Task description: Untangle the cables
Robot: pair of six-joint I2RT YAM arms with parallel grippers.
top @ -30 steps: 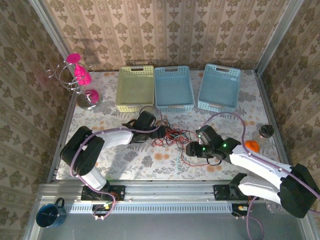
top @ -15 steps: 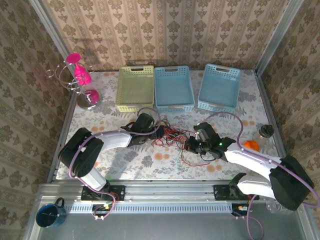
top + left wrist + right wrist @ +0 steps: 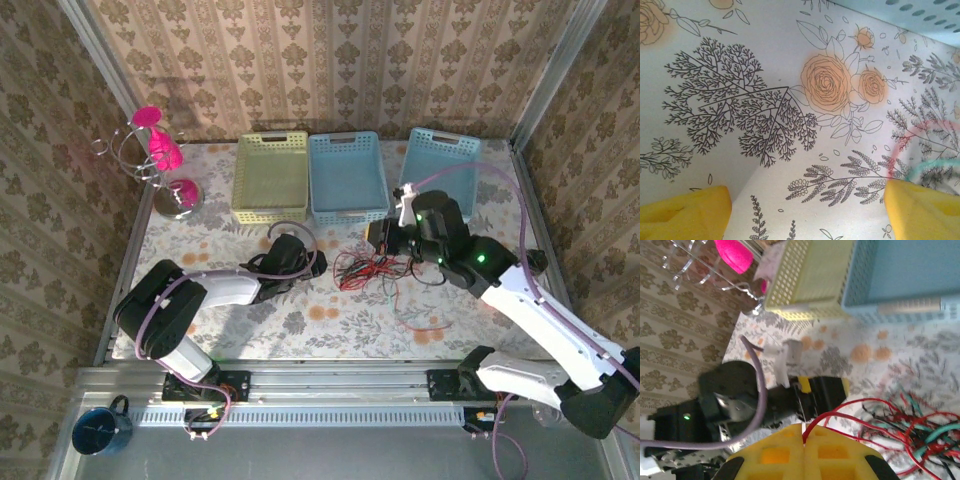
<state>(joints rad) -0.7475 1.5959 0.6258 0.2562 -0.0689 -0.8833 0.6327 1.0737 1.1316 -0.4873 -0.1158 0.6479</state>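
Cables (image 3: 372,268), thin, light and floppy, lie tangled near the middle of the worktop (image 3: 215,225); the right claw (image 3: 803,437) is clamped on one red strand (image 3: 840,416), probably best taken near a loose end, while the left claw (image 3: 805,210) gapes empty.

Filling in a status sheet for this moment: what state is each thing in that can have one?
cables, tangled in a loose heap
red cable, one strand pinched in the right end effector
right end effector, shut on the red cable
left end effector, open, nothing between its pads
yellow basket, empty
middle blue basket, empty
right blue basket, empty
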